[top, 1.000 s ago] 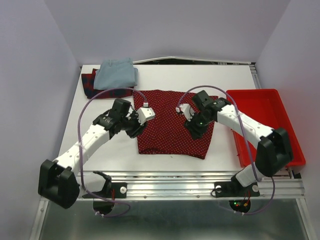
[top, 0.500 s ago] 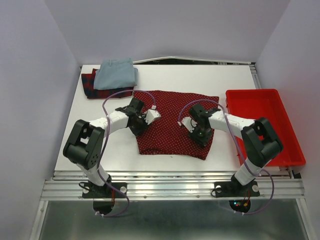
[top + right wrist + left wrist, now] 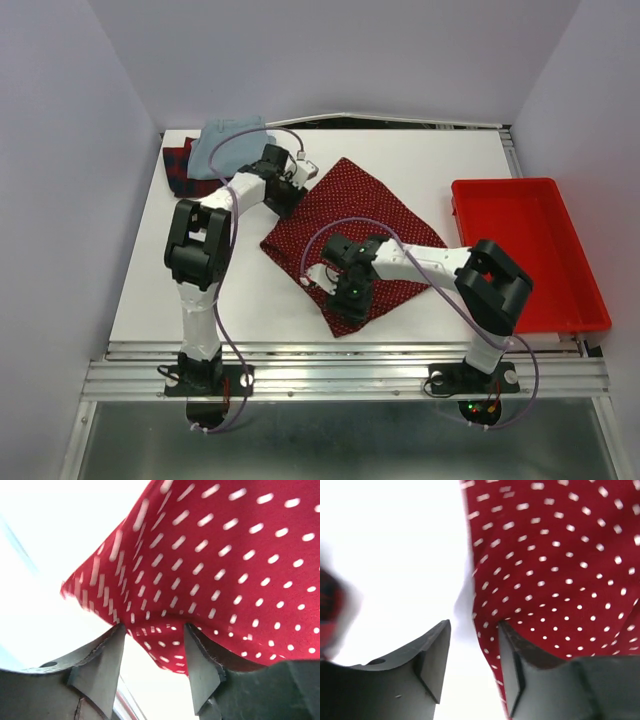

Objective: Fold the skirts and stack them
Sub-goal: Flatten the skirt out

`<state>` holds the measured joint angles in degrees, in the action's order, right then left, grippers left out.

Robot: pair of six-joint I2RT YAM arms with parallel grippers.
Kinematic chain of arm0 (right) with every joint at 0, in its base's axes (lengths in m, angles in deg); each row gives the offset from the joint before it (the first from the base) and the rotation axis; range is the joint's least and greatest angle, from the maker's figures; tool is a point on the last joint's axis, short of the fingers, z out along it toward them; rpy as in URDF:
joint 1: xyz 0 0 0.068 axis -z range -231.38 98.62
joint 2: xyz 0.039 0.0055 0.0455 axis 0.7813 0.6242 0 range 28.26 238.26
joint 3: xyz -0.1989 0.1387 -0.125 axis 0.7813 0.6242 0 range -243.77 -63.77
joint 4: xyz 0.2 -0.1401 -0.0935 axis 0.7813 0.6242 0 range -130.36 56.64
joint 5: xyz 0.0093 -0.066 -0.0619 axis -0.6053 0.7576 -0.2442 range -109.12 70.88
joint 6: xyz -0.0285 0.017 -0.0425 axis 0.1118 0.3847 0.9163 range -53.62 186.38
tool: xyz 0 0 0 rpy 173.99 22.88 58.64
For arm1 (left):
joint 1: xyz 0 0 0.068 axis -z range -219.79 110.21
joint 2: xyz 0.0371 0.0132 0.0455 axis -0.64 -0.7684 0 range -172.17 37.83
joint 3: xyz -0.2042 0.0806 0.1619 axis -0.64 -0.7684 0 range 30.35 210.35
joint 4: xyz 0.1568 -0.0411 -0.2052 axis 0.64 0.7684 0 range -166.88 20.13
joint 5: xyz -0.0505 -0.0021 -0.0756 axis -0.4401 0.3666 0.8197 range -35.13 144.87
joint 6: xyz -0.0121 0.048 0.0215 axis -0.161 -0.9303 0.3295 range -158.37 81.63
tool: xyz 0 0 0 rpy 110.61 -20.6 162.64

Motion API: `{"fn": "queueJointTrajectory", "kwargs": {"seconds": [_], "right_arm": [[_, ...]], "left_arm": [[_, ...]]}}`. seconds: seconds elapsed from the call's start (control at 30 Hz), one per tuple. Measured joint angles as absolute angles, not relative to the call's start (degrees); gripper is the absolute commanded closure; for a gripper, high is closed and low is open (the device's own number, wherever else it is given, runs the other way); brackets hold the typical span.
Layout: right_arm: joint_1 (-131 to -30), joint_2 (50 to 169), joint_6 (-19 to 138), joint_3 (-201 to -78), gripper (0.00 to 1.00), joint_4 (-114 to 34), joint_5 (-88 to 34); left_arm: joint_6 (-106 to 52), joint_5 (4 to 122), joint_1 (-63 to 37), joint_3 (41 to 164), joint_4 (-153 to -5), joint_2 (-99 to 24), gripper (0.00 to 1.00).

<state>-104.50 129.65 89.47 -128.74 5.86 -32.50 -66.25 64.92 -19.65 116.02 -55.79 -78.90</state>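
The dark red skirt with tiny white dots [image 3: 372, 215] lies flat and diagonal across the middle of the table. My left gripper [image 3: 297, 178] is at its far-left edge, jaws open; in the left wrist view [image 3: 474, 630] one finger is over the bare table and the other over the cloth [image 3: 560, 555]. My right gripper [image 3: 328, 280] is over the skirt's near-left part, jaws open, with the cloth's edge [image 3: 225, 555] dipping into the gap [image 3: 154, 630]. The pale blue skirt [image 3: 228, 142] lies folded on the plaid skirt [image 3: 180, 168] at the far-left corner.
A rigid bright red tray [image 3: 530, 190] stands along the right side of the white table [image 3: 440, 150]. The folded pile sits just behind my left gripper. The table's near edge is a metal rail [image 3: 350, 355].
The dotted skirt has turned from lying square to lying diagonal and has shifted. My left gripper moved straight away toward the far side; my right gripper moved leftward and nearer along the skirt.
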Motion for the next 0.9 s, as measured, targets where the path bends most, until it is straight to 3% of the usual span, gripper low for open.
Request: {"fn": "queueJointTrajectory", "kwargs": {"seconds": [0.13, 0.27, 0.43, 0.63, 0.9], "right_arm": [[-102.88, 129.71, 86.93, -134.92, 0.41, 5.57, -41.09], [-89.73, 126.7, 87.13, -140.76, 0.43, 5.35, -45.84], [-73.75, 124.82, 89.51, -141.46, 0.47, 4.7, -38.93], [-73.64, 127.5, 92.79, -135.47, 0.5, 5.14, -33.29], [-74.1, 131.53, 95.13, -130.33, 0.53, 3.87, -30.93]], "left_arm": [[-65.5, 64.79, -20.35, 121.53, -54.2, -78.61, 0.42], [-65.26, 65.11, -20.22, 119.43, -52.73, -72.08, 0.43], [-64.3, 67.5, -19.93, 110.42, -51.64, -60.65, 0.44], [-61.83, 70.49, -18.12, 100.13, -51.6, -56.58, 0.48], [-57.22, 67.98, -19.06, 96.37, -52.87, -61.91, 0.59]]}}
